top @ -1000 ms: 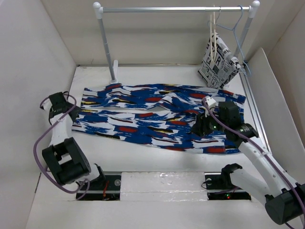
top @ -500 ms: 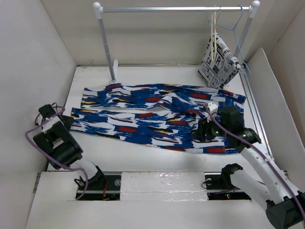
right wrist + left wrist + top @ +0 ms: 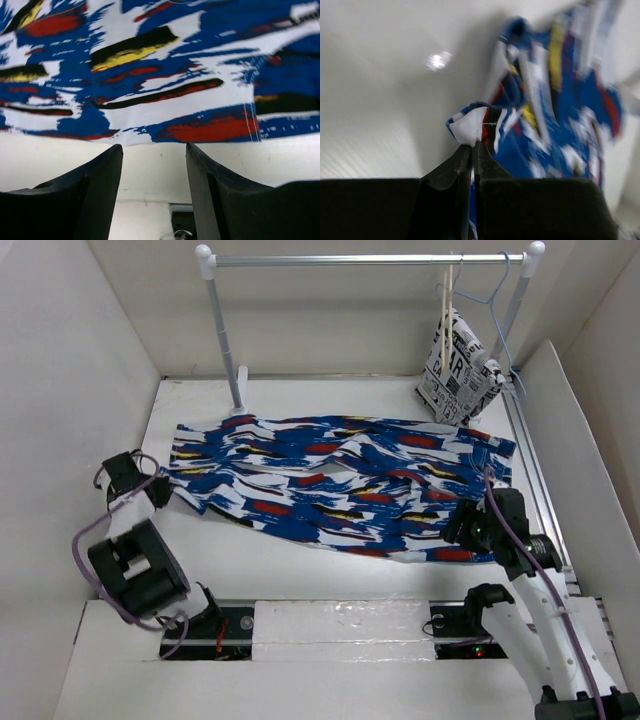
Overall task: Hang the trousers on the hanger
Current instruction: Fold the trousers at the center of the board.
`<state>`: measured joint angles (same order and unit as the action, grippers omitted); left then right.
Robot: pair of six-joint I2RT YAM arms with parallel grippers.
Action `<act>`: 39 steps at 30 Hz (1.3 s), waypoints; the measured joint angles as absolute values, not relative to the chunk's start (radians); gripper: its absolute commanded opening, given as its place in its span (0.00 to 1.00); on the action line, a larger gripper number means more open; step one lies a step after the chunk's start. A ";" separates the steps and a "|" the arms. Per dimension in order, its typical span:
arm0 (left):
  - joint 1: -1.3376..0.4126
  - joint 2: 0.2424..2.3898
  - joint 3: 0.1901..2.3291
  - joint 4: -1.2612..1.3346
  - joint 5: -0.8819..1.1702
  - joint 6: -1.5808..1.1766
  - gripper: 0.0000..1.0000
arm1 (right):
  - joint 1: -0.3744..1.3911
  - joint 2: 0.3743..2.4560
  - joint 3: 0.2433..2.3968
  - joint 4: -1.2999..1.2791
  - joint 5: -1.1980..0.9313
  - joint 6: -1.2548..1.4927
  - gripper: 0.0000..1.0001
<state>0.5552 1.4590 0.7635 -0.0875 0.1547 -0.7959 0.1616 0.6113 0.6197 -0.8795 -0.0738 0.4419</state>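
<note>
**1. Writing.** Black lettering is printed on the newsprint cloth [image 3: 458,365], which hangs at the right end of the rail [image 3: 340,259]. Single large letters can be seen, but no word can be read. No brand mark is seen on the trousers [image 3: 340,490] or on the arms.

**2. Edges and free room.** The desk [image 3: 300,565] is enclosed by white walls on 3 sides. A bare strip of desk is left between the near edge of the trousers and the arm bases. A narrower bare strip is left behind the trousers, toward the rail post. The hanger [image 3: 447,315] is hung on the rail beside the light blue wire hanger [image 3: 492,298], well apart from the trousers.

**3. Trousers and claws.** The trousers are spread flat across the desk, with the 2 leg ends to the left and the waist to the right.

- The left claw [image 3: 472,150] is clamped on a white-and-blue corner of the near leg end, at the left edge of the cloth. In the left wrist view its jaws are seen pressed together on that corner.
- The right claw [image 3: 154,150] is held with its jaws apart and nothing between them. It is positioned low at the near edge of the waist end. In the right wrist view bare desk is seen between the fingers, and the cloth edge lies just beyond the tips.
</note>
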 measured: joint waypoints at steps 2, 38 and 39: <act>0.511 1.343 0.755 -0.098 0.158 -0.830 0.00 | 0.123 0.609 0.619 -0.894 -0.064 0.495 0.54; 0.323 1.185 0.910 -0.179 0.083 -0.905 0.00 | 0.099 1.277 0.651 -0.930 0.209 1.258 0.00; 0.323 1.189 0.909 -0.181 0.071 -0.899 0.00 | 0.107 1.275 0.652 -0.932 0.215 1.259 0.00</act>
